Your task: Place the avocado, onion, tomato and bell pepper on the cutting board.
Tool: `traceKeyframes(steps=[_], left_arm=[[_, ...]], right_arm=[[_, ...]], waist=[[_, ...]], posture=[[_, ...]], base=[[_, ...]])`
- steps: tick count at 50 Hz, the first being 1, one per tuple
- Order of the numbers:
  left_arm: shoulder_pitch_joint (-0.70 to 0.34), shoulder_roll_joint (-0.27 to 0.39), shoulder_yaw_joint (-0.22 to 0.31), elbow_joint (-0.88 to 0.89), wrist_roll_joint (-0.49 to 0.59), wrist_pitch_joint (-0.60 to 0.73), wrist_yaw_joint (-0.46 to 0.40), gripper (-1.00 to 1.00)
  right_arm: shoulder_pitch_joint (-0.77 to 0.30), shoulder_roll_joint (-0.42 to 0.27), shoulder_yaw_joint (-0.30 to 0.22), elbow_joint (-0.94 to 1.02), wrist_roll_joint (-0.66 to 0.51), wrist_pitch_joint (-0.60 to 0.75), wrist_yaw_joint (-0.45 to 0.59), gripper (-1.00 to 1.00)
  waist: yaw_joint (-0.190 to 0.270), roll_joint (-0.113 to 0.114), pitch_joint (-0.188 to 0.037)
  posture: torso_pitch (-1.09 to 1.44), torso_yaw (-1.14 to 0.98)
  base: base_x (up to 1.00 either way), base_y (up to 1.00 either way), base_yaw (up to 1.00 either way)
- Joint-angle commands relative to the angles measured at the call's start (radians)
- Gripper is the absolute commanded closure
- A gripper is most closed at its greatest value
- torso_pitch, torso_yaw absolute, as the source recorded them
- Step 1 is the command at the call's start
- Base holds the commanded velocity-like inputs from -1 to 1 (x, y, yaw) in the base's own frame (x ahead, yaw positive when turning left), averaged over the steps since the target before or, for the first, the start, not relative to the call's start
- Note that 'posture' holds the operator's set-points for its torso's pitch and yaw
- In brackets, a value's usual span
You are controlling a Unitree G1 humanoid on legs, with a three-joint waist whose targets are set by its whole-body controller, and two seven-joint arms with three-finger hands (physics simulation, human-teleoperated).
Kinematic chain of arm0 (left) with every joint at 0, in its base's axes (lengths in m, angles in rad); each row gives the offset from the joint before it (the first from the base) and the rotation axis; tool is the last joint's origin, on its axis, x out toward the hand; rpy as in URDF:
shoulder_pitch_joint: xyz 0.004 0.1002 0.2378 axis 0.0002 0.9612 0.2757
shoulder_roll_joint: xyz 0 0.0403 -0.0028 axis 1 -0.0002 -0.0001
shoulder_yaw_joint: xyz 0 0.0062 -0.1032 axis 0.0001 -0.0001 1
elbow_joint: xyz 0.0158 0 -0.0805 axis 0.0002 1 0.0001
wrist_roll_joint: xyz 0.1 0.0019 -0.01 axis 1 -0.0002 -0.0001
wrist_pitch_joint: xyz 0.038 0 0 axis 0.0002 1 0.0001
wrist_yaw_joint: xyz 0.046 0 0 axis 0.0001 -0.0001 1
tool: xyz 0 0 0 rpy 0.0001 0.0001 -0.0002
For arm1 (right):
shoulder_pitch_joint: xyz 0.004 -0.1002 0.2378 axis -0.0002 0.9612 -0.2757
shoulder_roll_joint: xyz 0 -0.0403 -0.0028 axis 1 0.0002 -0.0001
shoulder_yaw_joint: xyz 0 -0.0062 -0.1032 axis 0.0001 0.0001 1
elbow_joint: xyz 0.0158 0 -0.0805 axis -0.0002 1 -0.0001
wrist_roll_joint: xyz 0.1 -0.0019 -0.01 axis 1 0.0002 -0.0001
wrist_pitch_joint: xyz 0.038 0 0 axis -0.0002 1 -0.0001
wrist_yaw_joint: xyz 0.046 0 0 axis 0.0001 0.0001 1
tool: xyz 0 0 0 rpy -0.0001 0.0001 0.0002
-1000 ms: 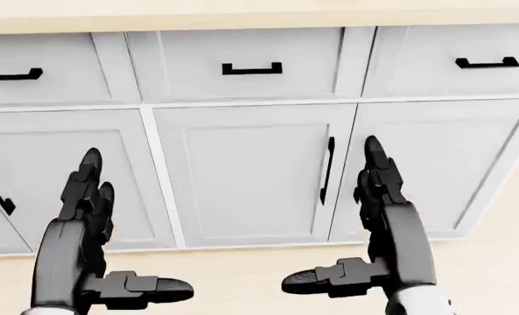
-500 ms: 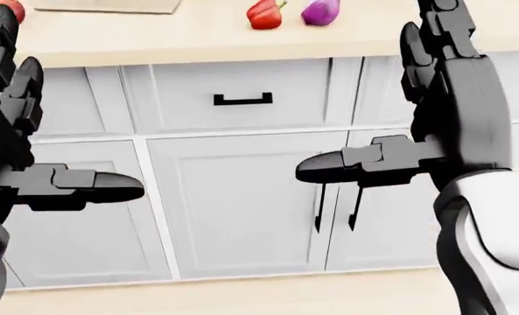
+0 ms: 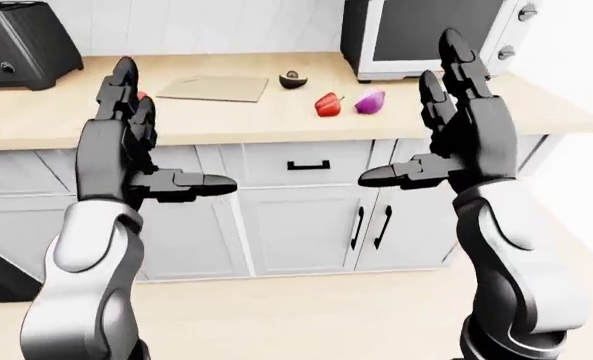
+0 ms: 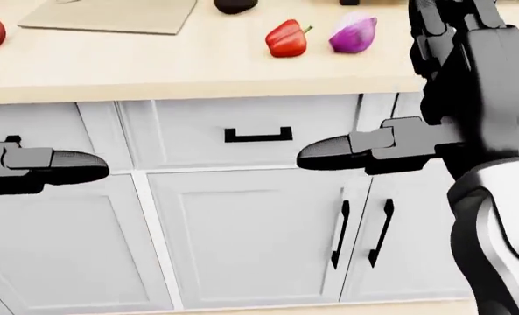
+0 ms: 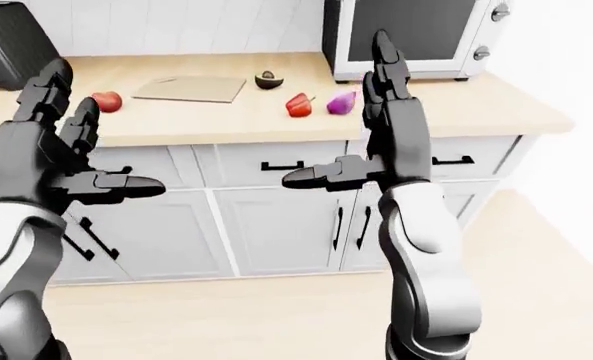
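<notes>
Left-eye view: the tomato (image 3: 141, 96) is largely hidden behind the left hand (image 3: 126, 142). Head view: the tomato is cut by the left edge; the avocado (image 4: 234, 5) and cutting board (image 4: 110, 16) are cut by the top edge. The toaster (image 3: 21, 45) and microwave (image 3: 436, 34) run off the frame. The avocado's cut face is too small to read.

Both eye views look down across the counter (image 3: 276, 124) from farther off — the head view sits closer, sharing its edge and drawers (image 4: 259, 134).

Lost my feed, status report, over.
Left hand and right hand open, empty. Avocado, bell pepper, onion, tomato all off cutting board. Nothing blocking.
</notes>
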Motion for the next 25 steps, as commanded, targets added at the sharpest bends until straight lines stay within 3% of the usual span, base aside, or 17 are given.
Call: traceKeyframes(steps=[1,2,3,4,5,7,11,13,15,16,17,18,19,21,25], left_arm=[[-0.022,0.007,0.000,-0.024,-0.001,-0.018,-0.003,-1.00],[-0.025,0.009,0.005,-0.028,-0.003,-0.012,-0.003,-1.00],[-0.033,0.014,0.007,-0.035,-0.005,0.000,-0.004,-1.00],[-0.047,0.022,0.012,-0.045,-0.009,0.017,-0.003,-1.00],[-0.060,0.031,0.017,-0.053,-0.011,0.034,-0.002,-1.00],[-0.090,0.051,0.021,-0.073,-0.014,0.071,-0.001,-1.00],[-0.147,0.082,0.027,-0.098,-0.019,0.131,-0.001,-1.00],[-0.166,0.097,0.036,-0.111,-0.023,0.155,-0.003,-1.00],[-0.183,0.117,0.040,-0.123,-0.023,0.175,-0.006,-1.00],[-0.186,0.128,0.038,-0.126,-0.017,0.179,-0.009,-1.00],[-0.192,0.133,0.046,-0.131,-0.019,0.189,-0.012,-1.00],[-0.194,0.134,0.049,-0.132,-0.019,0.191,-0.014,-1.00],[-0.190,0.135,0.051,-0.133,-0.018,0.188,-0.015,-1.00],[-0.185,0.134,0.047,-0.131,-0.014,0.182,-0.015,-1.00],[-0.190,0.139,0.054,-0.131,-0.013,0.187,-0.019,-1.00]], right_arm=[[-0.024,-0.003,-0.013,-0.007,0.004,-0.020,-0.006,-1.00],[-0.027,-0.004,-0.009,-0.005,0.003,-0.021,-0.009,-1.00],[-0.031,-0.003,-0.010,-0.005,0.005,-0.019,-0.012,-1.00],[-0.036,-0.005,-0.011,-0.009,0.009,-0.014,-0.012,-1.00],[-0.044,-0.008,-0.013,-0.015,0.012,-0.013,-0.012,-1.00],[-0.062,-0.011,-0.020,-0.028,0.029,0.004,-0.019,-1.00],[-0.078,-0.016,-0.018,-0.027,0.046,-0.004,-0.033,-1.00],[-0.087,-0.020,-0.019,-0.031,0.051,0.004,-0.037,-1.00],[-0.101,-0.026,-0.018,-0.037,0.054,0.019,-0.041,-1.00],[-0.108,-0.032,-0.013,-0.042,0.051,0.027,-0.040,-1.00],[-0.114,-0.034,-0.011,-0.049,0.051,0.038,-0.039,-1.00],[-0.115,-0.035,-0.011,-0.052,0.050,0.039,-0.037,-1.00],[-0.115,-0.037,-0.010,-0.050,0.048,0.036,-0.034,-1.00],[-0.113,-0.037,-0.006,-0.046,0.040,0.029,-0.030,-1.00],[-0.111,-0.031,-0.009,-0.044,0.038,0.026,-0.027,-1.00]], waist=[[-0.004,-0.006,-0.016],[-0.006,-0.035,-0.025],[-0.013,-0.030,-0.020],[-0.018,-0.031,0.009],[-0.018,-0.041,0.020],[-0.033,-0.034,0.001],[-0.044,-0.014,0.004],[-0.049,0.005,-0.002],[-0.052,0.039,-0.012],[-0.050,0.068,-0.022],[-0.051,0.109,-0.056],[-0.043,0.072,-0.002],[-0.047,0.088,0.017],[-0.034,0.077,-0.001],[-0.020,0.039,0.009]], posture=[[0.00,0.00],[0.00,0.00],[0.00,0.00],[0.00,0.00],[0.00,0.00],[0.00,0.00],[0.00,0.00],[0.00,0.00],[0.00,0.00],[0.00,0.00],[0.00,0.00],[0.00,0.00],[0.00,0.00],[0.00,0.00],[0.00,0.00]], base=[[0.54,0.01,0.00],[0.55,0.01,0.00],[0.55,0.01,0.00],[0.55,0.01,0.00],[0.56,0.02,0.00],[0.56,0.01,0.00],[0.48,0.00,0.00],[0.38,0.00,0.00],[0.35,0.00,0.00],[0.34,0.00,0.00],[0.35,0.00,0.00],[0.34,0.00,0.00],[0.34,0.00,0.00],[0.41,0.10,0.00],[0.42,0.12,0.00]])
